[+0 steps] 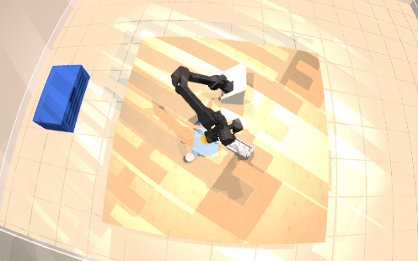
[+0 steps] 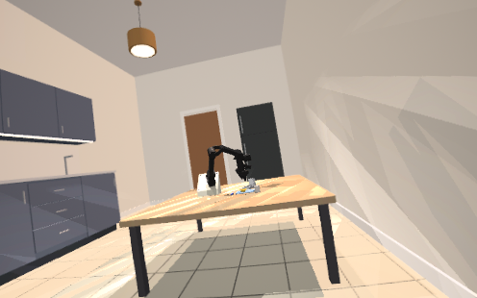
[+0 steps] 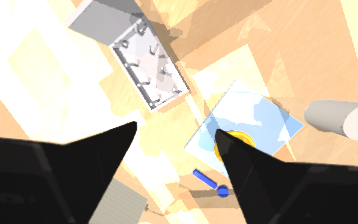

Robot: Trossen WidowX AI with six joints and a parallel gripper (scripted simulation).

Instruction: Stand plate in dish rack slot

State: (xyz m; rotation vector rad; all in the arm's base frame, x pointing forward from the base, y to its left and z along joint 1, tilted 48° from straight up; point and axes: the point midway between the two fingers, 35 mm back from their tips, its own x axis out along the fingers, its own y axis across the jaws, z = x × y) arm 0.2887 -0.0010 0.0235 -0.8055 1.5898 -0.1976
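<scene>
Yellow and round, the plate (image 1: 204, 138) (image 2: 242, 190) (image 3: 246, 142) is lying flat here, its broad face turned up and its edge level with the table (image 1: 147, 189) (image 2: 231, 204) (image 3: 260, 20). Being a disc, it has no long axis to read, and no front that I can pick out. It sits on a light blue square (image 1: 205, 149) (image 3: 280, 122), out of the rack and clear of its slots.

And the gripper (image 1: 218, 135) (image 2: 245, 178) (image 3: 177, 129)? Spread wide, nothing between its fingers, hanging above the table. The plate is below it and off to one side: in the wrist view it shows right of the gap, with the right-hand finger in that picture cutting across part of it.

Over to the dish rack (image 1: 240, 148) (image 2: 251, 183) (image 3: 170, 101), pale, with short pegs inside, near the blue square on its other side from the pale cylinder (image 1: 189, 157) (image 3: 327, 117). In the wrist view its long side slants from upper left to lower right. Near the square, there's a blue bar (image 3: 205, 179) with a small blue round piece (image 3: 223, 191) just beside its end.
</scene>
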